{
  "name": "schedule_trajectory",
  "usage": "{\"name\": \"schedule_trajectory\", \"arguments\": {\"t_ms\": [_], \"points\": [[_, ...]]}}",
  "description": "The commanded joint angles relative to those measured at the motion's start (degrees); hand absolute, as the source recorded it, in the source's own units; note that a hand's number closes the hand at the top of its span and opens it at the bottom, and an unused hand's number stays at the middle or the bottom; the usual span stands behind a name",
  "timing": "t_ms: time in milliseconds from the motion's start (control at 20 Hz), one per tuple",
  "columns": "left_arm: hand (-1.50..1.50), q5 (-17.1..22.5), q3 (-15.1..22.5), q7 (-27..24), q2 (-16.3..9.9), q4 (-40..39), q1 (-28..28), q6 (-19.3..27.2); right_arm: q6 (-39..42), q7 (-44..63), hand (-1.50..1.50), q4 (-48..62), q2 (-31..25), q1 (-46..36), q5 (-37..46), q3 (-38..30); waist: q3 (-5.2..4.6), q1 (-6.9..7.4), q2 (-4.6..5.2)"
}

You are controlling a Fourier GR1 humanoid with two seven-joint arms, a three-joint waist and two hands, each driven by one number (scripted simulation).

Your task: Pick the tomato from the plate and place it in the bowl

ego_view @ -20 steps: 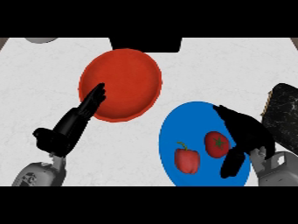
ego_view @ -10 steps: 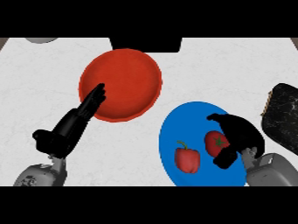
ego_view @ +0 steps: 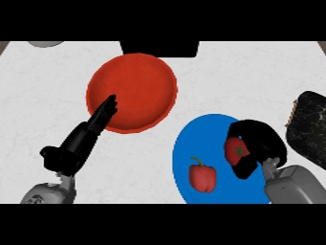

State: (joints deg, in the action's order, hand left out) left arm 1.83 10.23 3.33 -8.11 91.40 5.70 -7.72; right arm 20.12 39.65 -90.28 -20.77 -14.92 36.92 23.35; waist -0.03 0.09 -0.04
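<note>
A red tomato (ego_view: 236, 149) with a green stem lies on the blue plate (ego_view: 197, 139) at the lower right. My right hand (ego_view: 260, 141) is over the plate with its fingers and thumb curled round the tomato, hiding part of it. A red bell pepper (ego_view: 202, 176) lies on the same plate, left of the tomato. The red bowl (ego_view: 131, 91) sits up and to the left of the plate. My left hand (ego_view: 84, 139) rests open at the lower left, its straight fingers pointing up at the bowl's near rim.
A dark marbled slab (ego_view: 322, 131) lies at the right edge beside the plate. A black object (ego_view: 158, 47) sits at the counter's far edge, and a grey round item (ego_view: 45, 44) shows at the top left.
My right hand has moved left over the plate and its fingers have curled round the tomato. The left hand has stayed still.
</note>
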Motion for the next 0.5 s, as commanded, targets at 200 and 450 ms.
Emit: {"name": "schedule_trajectory", "arguments": {"t_ms": [200, 450], "points": [[0.0, -1.1, 1.6, 0.1, 1.9, -1.4, 3.0, -0.9, -1.4, 16.9, 1.5, 5.4, 20.0, -14.0, 9.0, 9.8, -0.14, 3.77, 0.58], [0.0, -1.1, 2.9, 0.6, 1.6, -1.9, 4.9, -3.0, -6.0, 24.4, 1.5, 11.7, 20.5, -22.8, 9.0, 15.1, -0.35, 9.32, 1.38]]}}
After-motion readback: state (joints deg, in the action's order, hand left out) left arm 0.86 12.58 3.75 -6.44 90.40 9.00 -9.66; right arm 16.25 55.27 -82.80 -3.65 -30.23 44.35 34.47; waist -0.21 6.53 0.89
